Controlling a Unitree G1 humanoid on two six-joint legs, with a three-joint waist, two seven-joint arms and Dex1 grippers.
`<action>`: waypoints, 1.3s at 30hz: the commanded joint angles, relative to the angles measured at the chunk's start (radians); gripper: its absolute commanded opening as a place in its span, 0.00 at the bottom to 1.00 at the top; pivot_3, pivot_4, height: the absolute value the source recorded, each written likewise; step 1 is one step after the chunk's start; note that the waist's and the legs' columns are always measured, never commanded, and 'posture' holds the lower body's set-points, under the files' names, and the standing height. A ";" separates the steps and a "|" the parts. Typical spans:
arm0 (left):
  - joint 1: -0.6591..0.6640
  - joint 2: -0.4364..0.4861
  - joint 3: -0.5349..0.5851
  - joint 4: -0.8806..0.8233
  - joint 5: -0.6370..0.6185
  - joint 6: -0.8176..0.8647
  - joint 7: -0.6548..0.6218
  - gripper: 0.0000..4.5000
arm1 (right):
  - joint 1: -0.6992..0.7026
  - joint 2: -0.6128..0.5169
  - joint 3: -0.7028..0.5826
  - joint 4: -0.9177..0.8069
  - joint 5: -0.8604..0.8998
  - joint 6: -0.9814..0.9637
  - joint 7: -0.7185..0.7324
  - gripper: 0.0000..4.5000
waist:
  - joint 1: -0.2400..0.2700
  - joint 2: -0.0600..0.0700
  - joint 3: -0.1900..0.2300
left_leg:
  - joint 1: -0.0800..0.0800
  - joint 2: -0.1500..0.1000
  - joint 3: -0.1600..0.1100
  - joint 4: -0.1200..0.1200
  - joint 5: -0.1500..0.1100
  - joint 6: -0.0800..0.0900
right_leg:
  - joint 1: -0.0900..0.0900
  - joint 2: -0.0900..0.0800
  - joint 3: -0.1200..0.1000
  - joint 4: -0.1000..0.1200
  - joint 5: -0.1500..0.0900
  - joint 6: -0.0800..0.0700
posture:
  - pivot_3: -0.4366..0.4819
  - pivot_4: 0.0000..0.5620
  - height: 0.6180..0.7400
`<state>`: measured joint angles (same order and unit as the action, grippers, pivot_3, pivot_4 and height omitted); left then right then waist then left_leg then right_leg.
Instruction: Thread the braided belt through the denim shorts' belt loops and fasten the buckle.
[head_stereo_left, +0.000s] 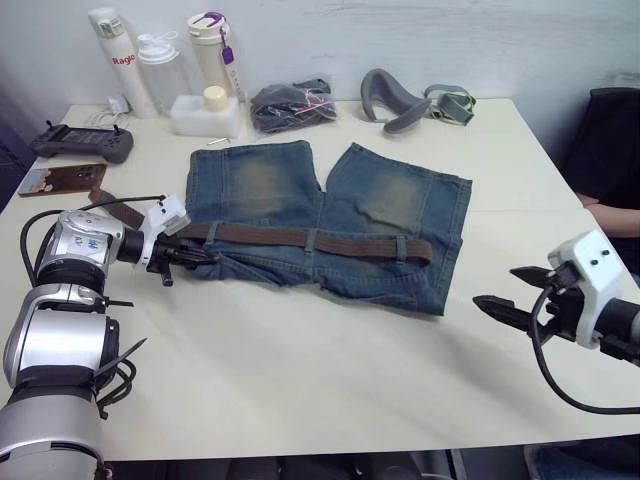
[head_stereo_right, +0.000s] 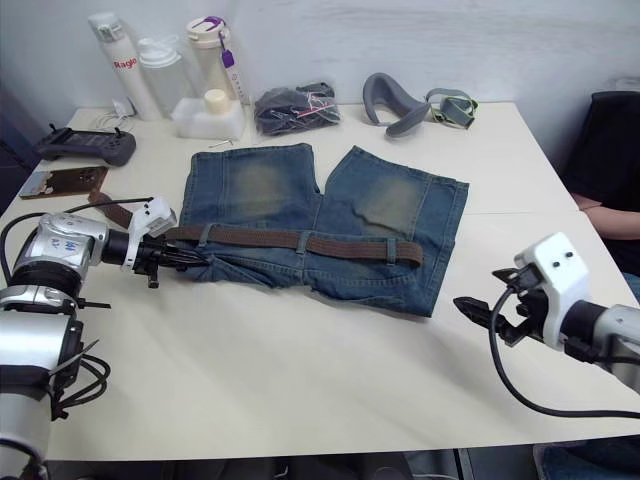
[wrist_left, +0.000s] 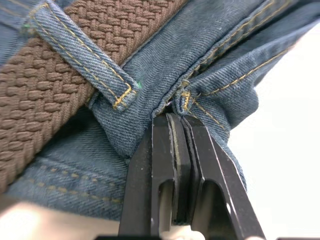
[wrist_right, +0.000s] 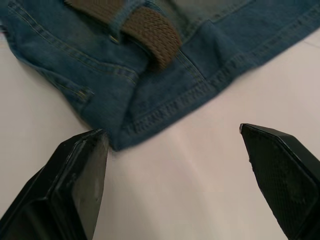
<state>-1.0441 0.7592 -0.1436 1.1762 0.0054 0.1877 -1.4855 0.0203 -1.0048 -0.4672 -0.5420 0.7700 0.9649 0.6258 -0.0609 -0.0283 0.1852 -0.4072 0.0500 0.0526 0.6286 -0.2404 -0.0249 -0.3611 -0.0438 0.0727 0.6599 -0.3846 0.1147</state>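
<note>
We see the left gripper (head_stereo_left: 190, 257) pinched tight on the denim shorts (head_stereo_left: 330, 225) at the waistband edge (beside a belt loop (wrist_left: 85, 60)); the braided belt (head_stereo_left: 310, 238) lies threaded across. The right gripper (head_stereo_left: 510, 295) hangs wide open, empty.

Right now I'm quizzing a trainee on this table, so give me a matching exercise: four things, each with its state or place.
Things:
1. left gripper
2. right gripper
3. belt
4. grey strap

States:
A. open above bare table
B. at the table's far edge
C. shut on the shorts waistband
D. lying through the belt loops

Pairs: 1-C, 2-A, 3-D, 4-B
</note>
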 joint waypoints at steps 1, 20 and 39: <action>0.013 0.020 0.032 -0.085 -0.035 0.089 -0.075 0.02 | -0.048 -0.009 0.028 0.012 -0.010 -0.022 0.022 1.00 | 0.008 0.000 0.000 | -0.001 0.001 0.000 0.000 0.000 0.000 | -0.001 0.000 0.000 0.000 0.000 0.000 | 0.48 0.27 1.00; 0.093 0.195 0.167 -0.297 -0.220 0.388 -0.092 1.00 | -0.251 0.059 0.158 0.127 0.019 0.001 0.075 1.00 | 0.009 -0.002 0.001 | -0.013 0.005 0.003 0.005 0.000 0.000 | -0.016 -0.001 0.002 0.008 0.000 0.000 | 0.48 0.27 1.00; 0.112 -0.033 0.290 -0.396 -0.281 0.383 0.332 1.00 | -0.514 0.175 0.310 0.431 -0.126 -0.071 0.106 1.00 | 0.037 0.002 0.004 | -0.035 -0.034 -0.066 -0.015 0.039 -0.006 | 0.000 -0.040 -0.086 0.003 -0.002 -0.002 | 0.48 0.27 1.00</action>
<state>-0.8822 0.7218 0.1010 0.7956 -0.2365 0.5264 -1.1867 -0.4697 -0.8242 -0.1109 -0.1389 0.6292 0.8838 0.7250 -0.0243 -0.0268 0.1890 -0.4419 0.0156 -0.0137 0.6142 -0.2018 -0.0297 -0.3613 -0.0840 -0.0122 0.6630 -0.3869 0.1123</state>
